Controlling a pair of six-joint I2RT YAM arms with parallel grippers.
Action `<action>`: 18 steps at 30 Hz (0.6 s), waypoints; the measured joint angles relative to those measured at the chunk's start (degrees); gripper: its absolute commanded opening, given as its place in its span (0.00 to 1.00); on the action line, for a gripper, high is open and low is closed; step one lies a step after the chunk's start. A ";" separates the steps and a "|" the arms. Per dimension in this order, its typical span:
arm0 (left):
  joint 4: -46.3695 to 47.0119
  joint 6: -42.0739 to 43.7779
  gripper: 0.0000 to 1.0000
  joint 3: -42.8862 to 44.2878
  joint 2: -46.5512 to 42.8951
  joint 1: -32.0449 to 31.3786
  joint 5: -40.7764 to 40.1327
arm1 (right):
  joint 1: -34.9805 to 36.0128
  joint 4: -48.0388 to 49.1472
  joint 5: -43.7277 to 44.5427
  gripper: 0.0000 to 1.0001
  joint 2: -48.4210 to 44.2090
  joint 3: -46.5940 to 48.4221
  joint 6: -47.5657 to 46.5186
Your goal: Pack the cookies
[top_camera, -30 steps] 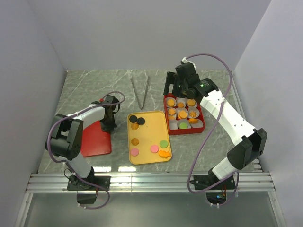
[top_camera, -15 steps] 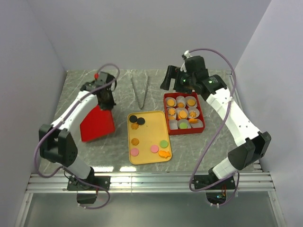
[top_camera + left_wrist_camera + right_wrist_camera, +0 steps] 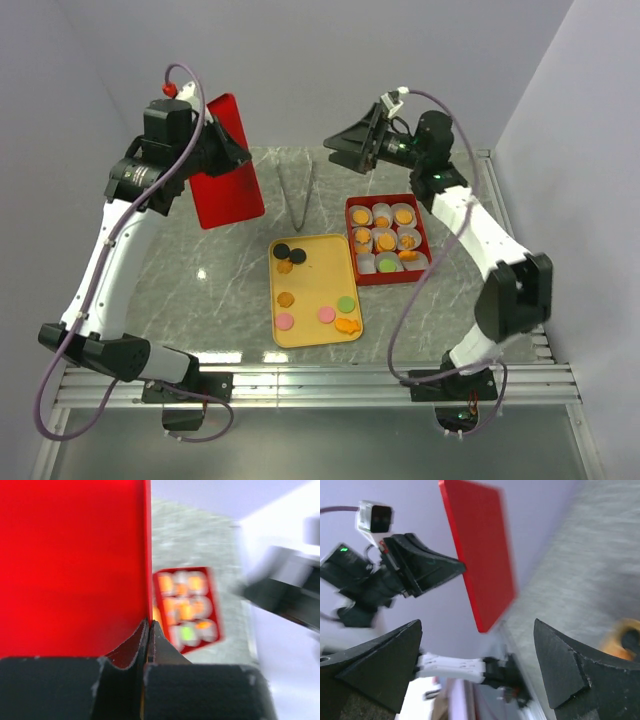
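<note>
Grey marbled counter [image 3: 200, 250] inside a plain white-walled booth, with 2 arms bolted at the near edge.

The left gripper [image 3: 232, 152] is way up off the counter, clenched on the edge of a flat red lid [image 3: 230, 178]. The lid hangs on edge, tilted, above the far left of the counter. In the left wrist view the fingers [image 3: 142, 635] pinch the lid's right edge, and the lid fills much of the left half of that shot.

The right gripper [image 3: 338, 153] is raised too, above the far middle of the counter and pointing left toward the lid. It's released, jaws spread wide and holding nothing. The 2 grippers are apart.

Under the right arm is a red box [image 3: 351, 240] with 9 white paper cups [image 3: 366, 262] in a 3 by 3 grid. Most cups show orange cookies [image 3: 386, 241], and 1 has a green one.

Just beside the box, on its left, sits a yellow tray [image 3: 318, 272] with 8 loose cookies:
- 2 black and 1 orange at the far end
- 1 orange further down the left side
- 2 pink, 1 green and an orange fish-looking one near the front

Metal tongs [image 3: 295, 195] lie on the counter beyond the tray, with the open ends pointing away from the arms.
</note>
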 measured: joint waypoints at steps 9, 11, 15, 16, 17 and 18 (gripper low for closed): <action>15.10 -7.50 0.00 -0.57 -3.93 0.00 21.88 | 0.52 50.95 -4.44 0.99 25.46 -1.42 40.50; 21.55 -11.19 0.00 -2.97 -5.35 0.00 26.69 | 1.07 55.43 -2.89 0.99 31.01 1.03 45.59; 31.89 -18.10 0.00 -6.36 -6.88 0.00 33.40 | 3.54 59.58 0.57 0.99 39.56 8.68 50.58; 34.47 -19.58 0.00 -7.10 -7.06 0.00 34.56 | 4.33 60.22 1.31 0.99 40.83 10.29 51.32; 37.13 -21.09 0.00 -7.96 -7.19 0.00 35.65 | 5.33 60.65 1.99 0.99 41.90 12.02 51.84; 40.04 -22.82 0.00 -9.01 -7.39 0.00 36.59 | 6.25 60.81 2.60 0.99 42.38 13.09 52.41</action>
